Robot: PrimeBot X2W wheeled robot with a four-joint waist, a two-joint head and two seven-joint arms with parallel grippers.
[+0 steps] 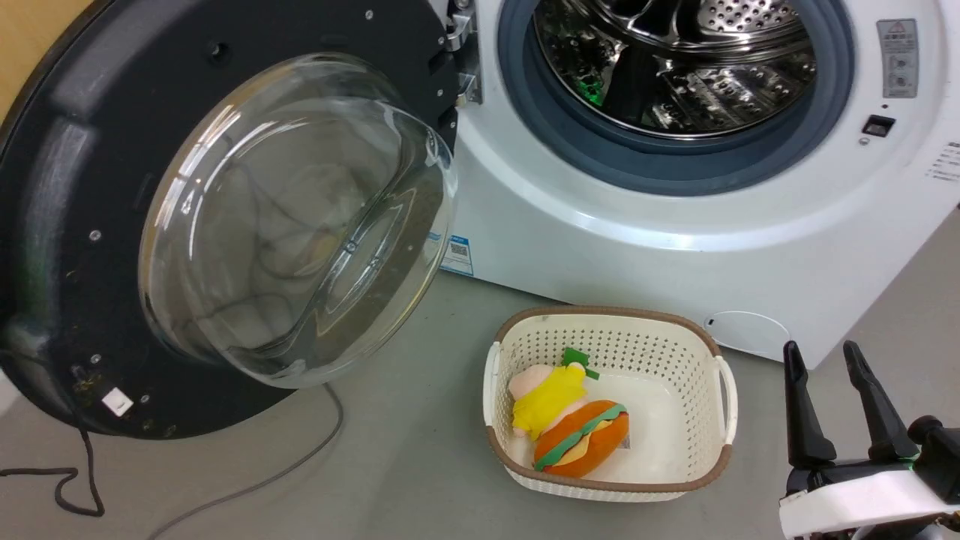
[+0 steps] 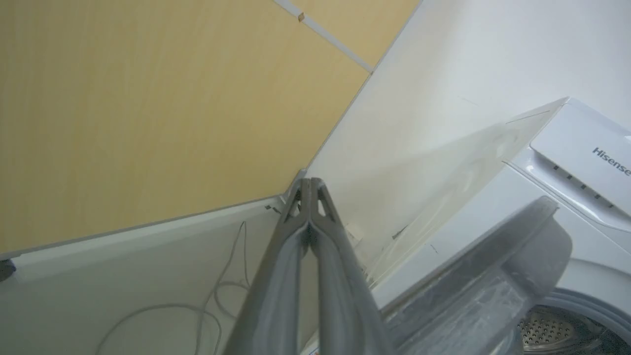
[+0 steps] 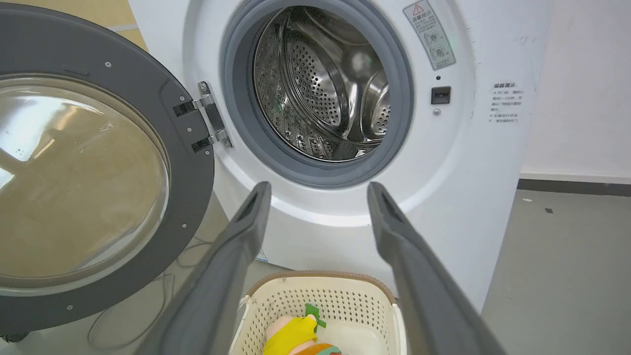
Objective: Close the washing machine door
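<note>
Head view: washing machine door [image 1: 67, 225] swung wide open, left of the washing machine [image 1: 637, 255], hung on a metal hinge [image 1: 461, 45]; glossy black rim, bulging clear glass bowl [image 1: 300, 225]; perforated steel drum [image 1: 675, 60] ringed in grey rubber; cream perforated basket [image 1: 607, 330] on the grey floor [image 1: 420, 465] by the machine's lower front edge, holding plush toys [image 1: 570, 427]; right gripper [image 1: 821, 349] spread apart, empty; left gripper [image 2: 308, 182] pressed tip to tip.

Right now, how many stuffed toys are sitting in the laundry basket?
2. A yellow-and-pink plush lies at the left of the basket; a burger-shaped plush lies against it, nearer the front. Others could be hidden beneath them.
</note>
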